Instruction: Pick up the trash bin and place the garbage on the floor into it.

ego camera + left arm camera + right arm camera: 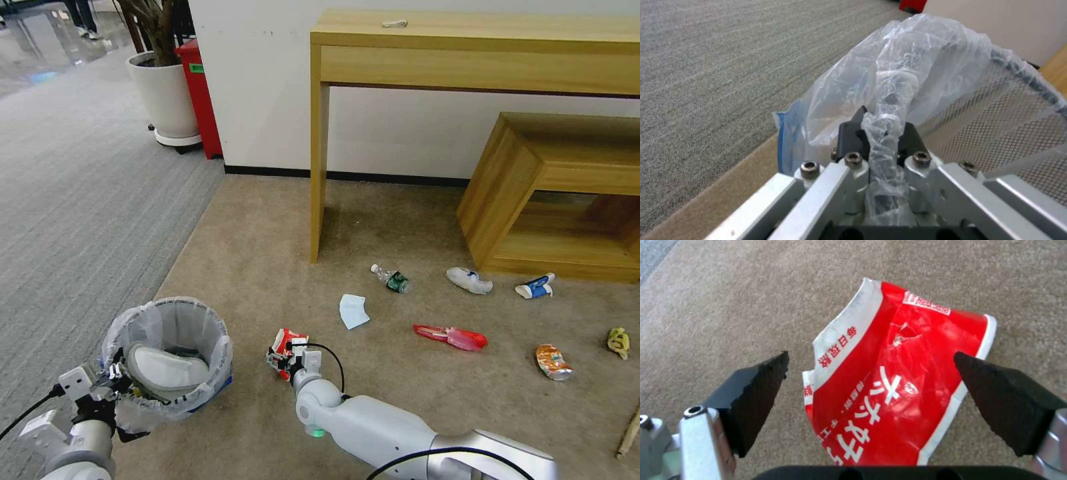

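My left gripper [115, 381] is shut on the rim of the trash bin [175, 319], pinching the mesh wall [996, 133] and the white bag [889, 100] between its fingers [849, 136]. A white slipper [167, 368] lies inside the bin. My right gripper [287, 351] is open low over the beige floor [267, 253], with a red wrapper [898, 386] between its black fingertips [760, 386] and untouched by them. More garbage lies to the right: a blue mask [353, 311], bottle [391, 279], white slipper [469, 280], blue-white carton [535, 287], a second red wrapper [453, 337], orange can [553, 362] and wooden stick [630, 433].
A wooden desk [467, 53] stands against the wall, its leg [319, 173] near the bottle. A low wooden bench [560, 193] sits under it at the right. Grey ribbed carpet [80, 187] covers the left; a white plant pot [163, 93] and red box [200, 93] stand at the back.
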Motion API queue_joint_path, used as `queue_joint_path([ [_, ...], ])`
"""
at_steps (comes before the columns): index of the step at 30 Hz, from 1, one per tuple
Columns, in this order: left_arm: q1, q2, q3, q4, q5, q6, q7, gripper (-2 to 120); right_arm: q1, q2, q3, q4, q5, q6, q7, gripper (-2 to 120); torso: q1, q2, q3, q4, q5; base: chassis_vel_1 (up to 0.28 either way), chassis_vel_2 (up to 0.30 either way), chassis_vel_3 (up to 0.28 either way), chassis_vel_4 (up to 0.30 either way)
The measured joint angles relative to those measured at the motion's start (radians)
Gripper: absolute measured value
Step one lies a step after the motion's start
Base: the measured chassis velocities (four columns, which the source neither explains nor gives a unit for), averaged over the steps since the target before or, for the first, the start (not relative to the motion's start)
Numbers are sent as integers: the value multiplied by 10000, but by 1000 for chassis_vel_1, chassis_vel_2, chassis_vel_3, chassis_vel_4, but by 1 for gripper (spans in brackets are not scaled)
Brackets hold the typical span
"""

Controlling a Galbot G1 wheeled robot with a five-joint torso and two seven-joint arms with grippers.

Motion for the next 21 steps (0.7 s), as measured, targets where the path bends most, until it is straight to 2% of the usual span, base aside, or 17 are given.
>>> queue_joint_path([
  [21, 130, -43, 119, -235, -9, -142, 96, 3, 350, 1050, -112, -1633, -296, -83, -407, 89, 0, 0, 0, 0, 0, 0, 0, 0, 0],
])
